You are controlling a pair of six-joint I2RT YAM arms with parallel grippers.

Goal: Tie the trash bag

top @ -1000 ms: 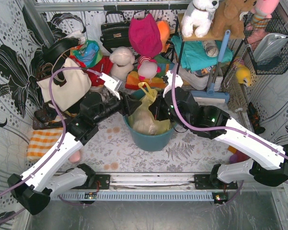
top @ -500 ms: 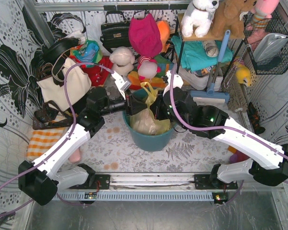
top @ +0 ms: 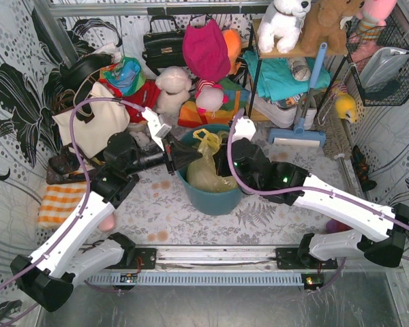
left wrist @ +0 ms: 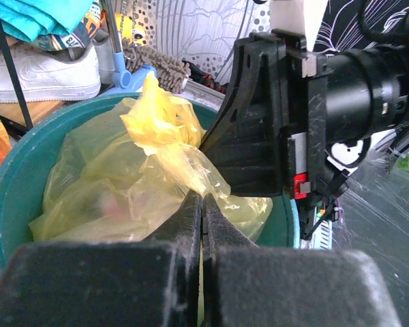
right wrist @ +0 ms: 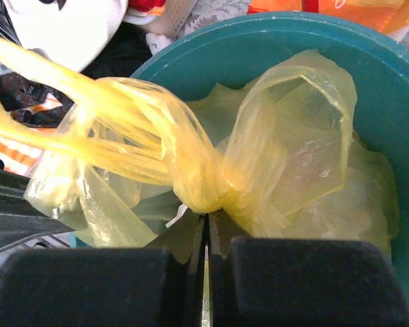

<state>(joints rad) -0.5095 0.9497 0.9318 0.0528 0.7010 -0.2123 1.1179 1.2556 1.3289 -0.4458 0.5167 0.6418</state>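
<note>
The yellow trash bag [top: 206, 172] sits in the round teal bin [top: 215, 201] at the table's middle, its top ends bunched up above the rim. My left gripper [top: 182, 158] reaches in from the left and is shut on a twisted strand of the trash bag [left wrist: 180, 160] at its tips [left wrist: 203, 199]. From the right, my right gripper [top: 222, 161] is shut on the trash bag [right wrist: 296, 143] just under a gathered knot [right wrist: 203, 185], its tips [right wrist: 207, 218] pressed together. A stretched strand [right wrist: 75, 75] runs off to the upper left. The two grippers are close together over the bin.
A cream tote bag [top: 95, 126] leans at the back left, with plush toys [top: 172, 85] and bags behind the bin. A shelf rack [top: 286, 75] and a blue-handled mop [top: 307, 129] stand at the back right. An orange checked cloth [top: 58, 204] lies at the left.
My left gripper has closed on the bag's strand, after reaching in over the bin and pulling back left. The right arm has shifted slightly left and lower, still holding the bag.
</note>
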